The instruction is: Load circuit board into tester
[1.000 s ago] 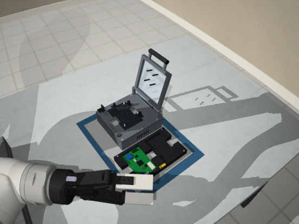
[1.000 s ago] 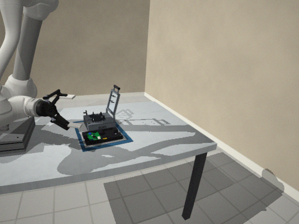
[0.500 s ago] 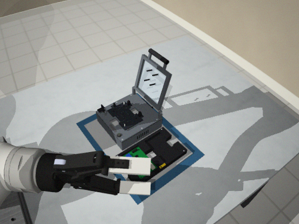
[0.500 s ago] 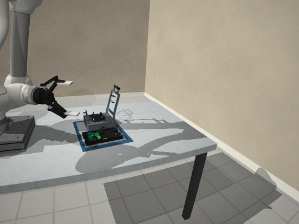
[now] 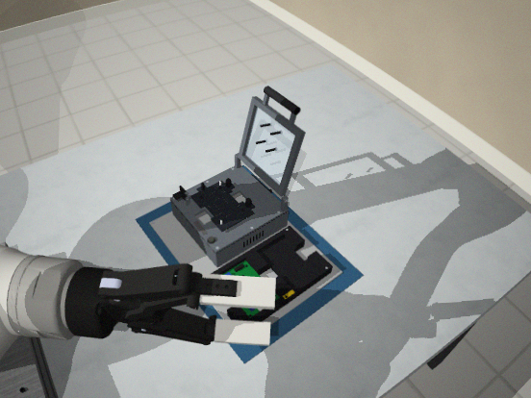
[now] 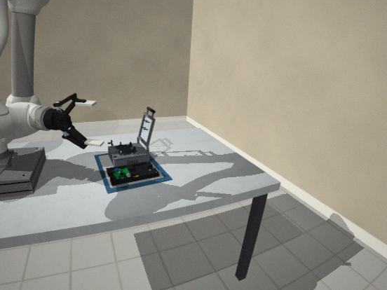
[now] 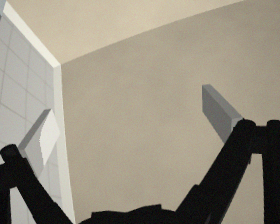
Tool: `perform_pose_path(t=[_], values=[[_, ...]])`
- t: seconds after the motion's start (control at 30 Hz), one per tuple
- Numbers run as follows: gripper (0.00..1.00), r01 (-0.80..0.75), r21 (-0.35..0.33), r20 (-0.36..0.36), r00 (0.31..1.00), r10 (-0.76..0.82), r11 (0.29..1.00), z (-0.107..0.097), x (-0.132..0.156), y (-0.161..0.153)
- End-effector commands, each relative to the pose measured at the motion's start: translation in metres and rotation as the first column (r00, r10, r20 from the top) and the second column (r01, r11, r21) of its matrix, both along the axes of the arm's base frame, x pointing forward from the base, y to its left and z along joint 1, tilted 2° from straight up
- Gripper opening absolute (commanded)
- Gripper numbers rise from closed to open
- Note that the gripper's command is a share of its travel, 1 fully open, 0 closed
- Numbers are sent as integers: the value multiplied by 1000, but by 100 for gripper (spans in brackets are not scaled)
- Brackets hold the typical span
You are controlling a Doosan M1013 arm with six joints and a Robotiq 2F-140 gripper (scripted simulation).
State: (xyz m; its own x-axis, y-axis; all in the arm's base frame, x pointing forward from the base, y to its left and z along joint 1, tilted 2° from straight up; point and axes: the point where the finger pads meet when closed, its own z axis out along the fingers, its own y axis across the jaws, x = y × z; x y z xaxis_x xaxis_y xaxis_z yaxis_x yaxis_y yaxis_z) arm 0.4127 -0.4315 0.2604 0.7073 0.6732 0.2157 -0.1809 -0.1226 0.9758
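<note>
The green circuit board (image 5: 246, 269) (image 6: 121, 173) lies in the black tray's (image 5: 314, 264) (image 6: 148, 171) pocket nearer the arm; my fingers hide part of it in the top view. The grey tester (image 5: 250, 235) (image 6: 127, 159) stands behind the tray. Its lid (image 5: 273, 141) (image 6: 145, 129) is raised, with the black handle (image 5: 282, 99) on top. The black plate (image 5: 223, 207) with the pins is bare. A black hook (image 5: 182, 193) stands at the tester's far left corner. My gripper (image 5: 271, 313) (image 6: 99, 122) (image 7: 127, 109) is wide open and empty. It lies level in the air, left of the tester and tray. The wrist view shows only wall and floor.
Tester and tray sit inside a blue-framed mat (image 5: 347, 281) (image 6: 102, 176) on the table. The arm's base block (image 6: 21, 169) stands at the table's left. The table's right edge lies near the wall.
</note>
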Motion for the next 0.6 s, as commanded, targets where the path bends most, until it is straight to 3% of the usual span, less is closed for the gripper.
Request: perform_pose_path(t=[0.0,0.2,0.3,0.37,0.47,0.57], values=[[100,-12,16,-53,999,13,1000,-7,17,-9],[100,-31,91,-229,972,52,995,-39,59,-27],[100,-31,91,-229,972,52,995,-39,59,-27],[100,-42,135,-325,942,84,990,-54,80,-32],[100,-48,160,-376,921,106,986,-62,91,-33],[100,-60,214,-478,864,158,975,-75,111,-31]])
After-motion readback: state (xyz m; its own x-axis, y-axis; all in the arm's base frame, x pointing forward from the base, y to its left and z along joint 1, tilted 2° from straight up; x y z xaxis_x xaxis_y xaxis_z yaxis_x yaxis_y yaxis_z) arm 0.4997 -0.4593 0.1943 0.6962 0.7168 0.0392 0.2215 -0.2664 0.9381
